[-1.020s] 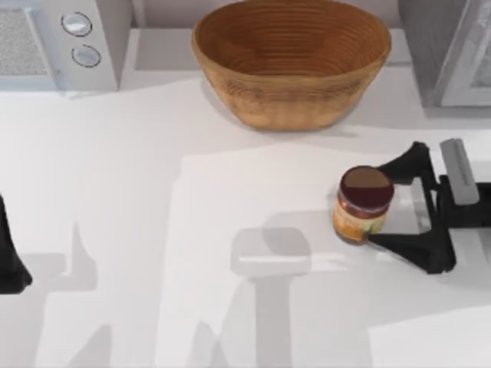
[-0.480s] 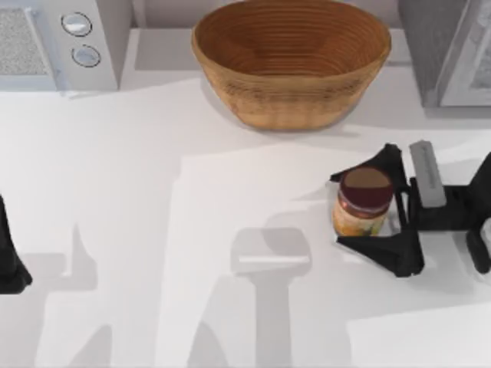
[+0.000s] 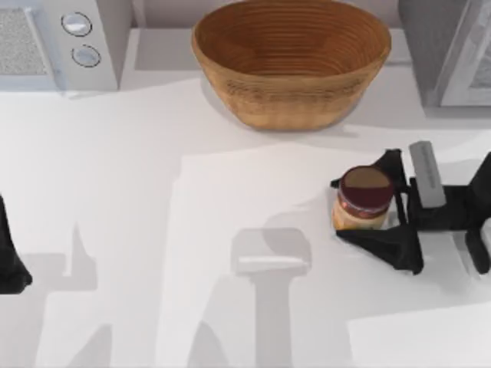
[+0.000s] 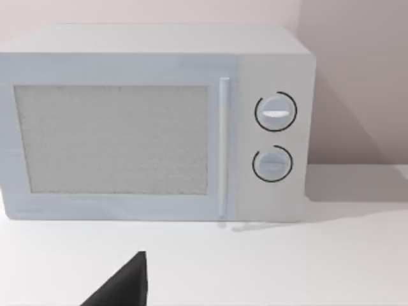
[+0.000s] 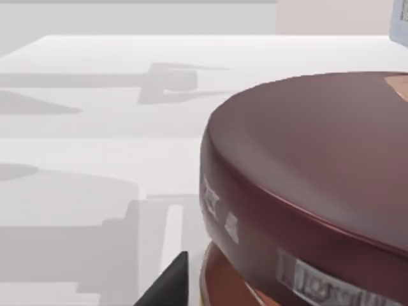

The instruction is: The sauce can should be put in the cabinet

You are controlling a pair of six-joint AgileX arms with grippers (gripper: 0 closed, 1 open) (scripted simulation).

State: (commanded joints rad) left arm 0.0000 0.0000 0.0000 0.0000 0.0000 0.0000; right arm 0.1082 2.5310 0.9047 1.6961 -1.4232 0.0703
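Sauce can point(image 3: 362, 201): stands upright on the counter point(image 3: 192, 230), right of centre in the top view, long axis vertical, dark maroon lid facing up, orange-yellow label around the side. It sits in front of the woven basket point(image 3: 291, 57) and well apart from it. In my right wrist view the maroon lid point(image 5: 319, 191) looms very close, with printed label marks along its rim.

Right pincer point(image 3: 367, 208): reaches in from the right side of the counter, its two black fingers point(image 3: 383, 244) set either side of the can, one on the far side toward the basket, one on the near side. The fingers look closed in against the can's sides, though I cannot confirm firm contact from above. The can's base rests on the counter.

Cabinet point(image 3: 437, 46): grey speckled unit at the far right corner, with its pale framed door panel point(image 3: 472, 65) angled toward the edge of the view, well apart from the can.

White microwave point(image 4: 153, 121): far left corner, two round knobs point(image 4: 275, 112), door shut.

Left pincer point(image 3: 9, 257): parked at the counter's left edge; I cannot tell how its fingers stand.
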